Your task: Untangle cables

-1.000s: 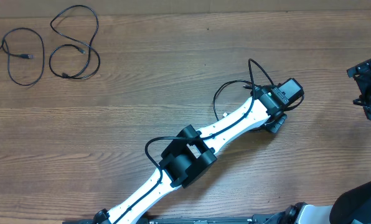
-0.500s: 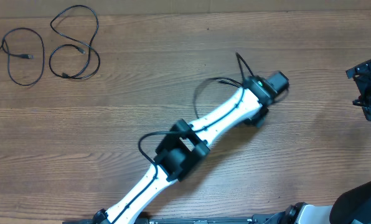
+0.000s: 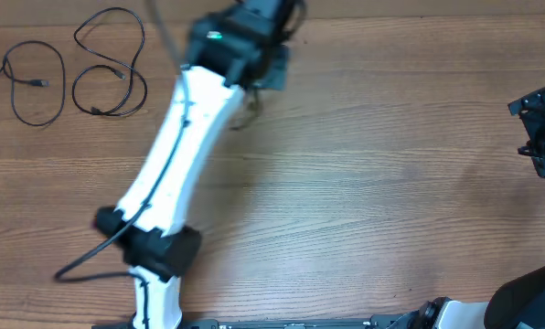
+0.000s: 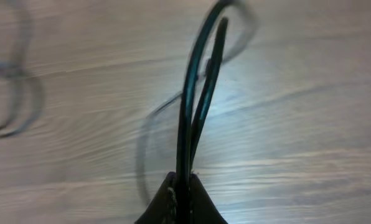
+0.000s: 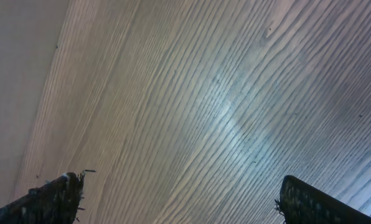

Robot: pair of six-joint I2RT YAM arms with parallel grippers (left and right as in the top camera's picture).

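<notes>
The left arm (image 3: 176, 155) has just swung hard across the table (image 3: 391, 201). Half a second ago its wrist sat right of the middle, and now the left gripper (image 3: 271, 64) is up by the far edge, left of centre, smeared with motion. It has brought the third cable (image 4: 198, 99) along. In the wrist view the jaws are pinched tight on that cord, which rises from the fingertips as a doubled black strand, with a blurred length trailing over the wood beyond. From above I can only make out a faint thread of it under the gripper. The figure-eight cable (image 3: 109, 62) and the single-loop cable (image 3: 35, 84) lie in the far left corner exactly as they did, near each other but apart. The right gripper (image 3: 539, 128) has not budged from the right edge, and its own camera shows its fingers spread wide over bare wood. To me this looks like the last cord being carried over to the separated ones. What is left is setting it down clear of the figure-eight loop.
</notes>
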